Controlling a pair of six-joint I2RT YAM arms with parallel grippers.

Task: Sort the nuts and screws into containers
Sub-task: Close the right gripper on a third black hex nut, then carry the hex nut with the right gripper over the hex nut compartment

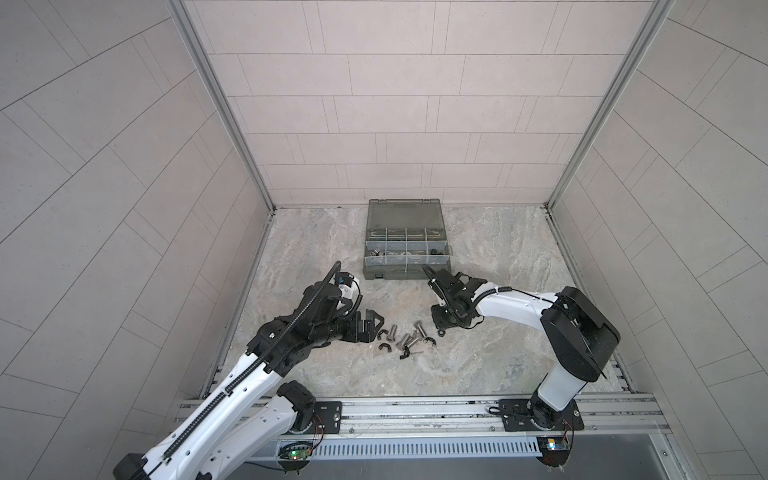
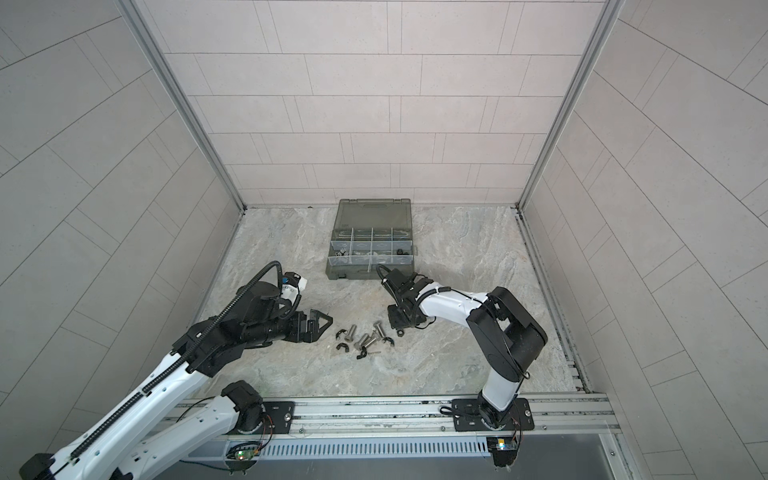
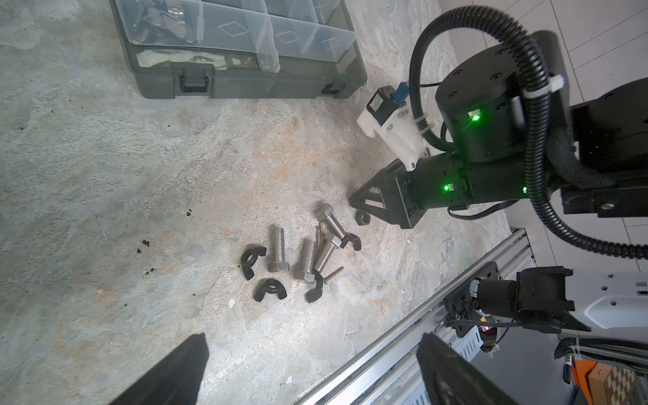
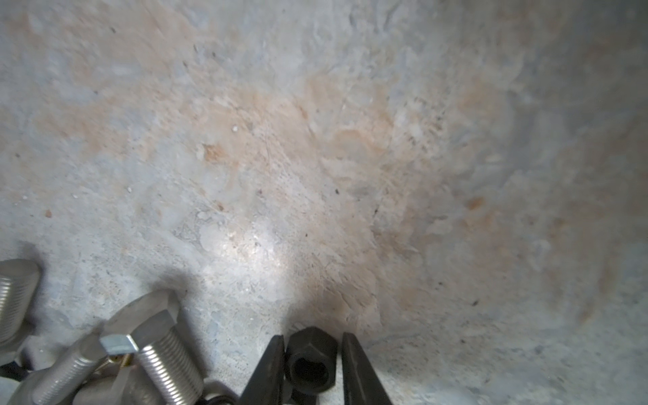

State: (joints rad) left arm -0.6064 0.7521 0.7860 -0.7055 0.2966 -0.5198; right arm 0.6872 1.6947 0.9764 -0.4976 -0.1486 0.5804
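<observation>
I have the left arm stretched out well above the floor, left gripper [image 1: 375, 325] gaping wide, to the left of the black hex nut [image 4: 310, 361]. The right arm bends steeply down, and the right gripper [image 4: 312, 336] pinches that nut.

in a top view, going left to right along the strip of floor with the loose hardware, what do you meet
left end effector → silver screws → right end effector. The black wing nuts lie mixed in among the screws, so they are left out.
</observation>
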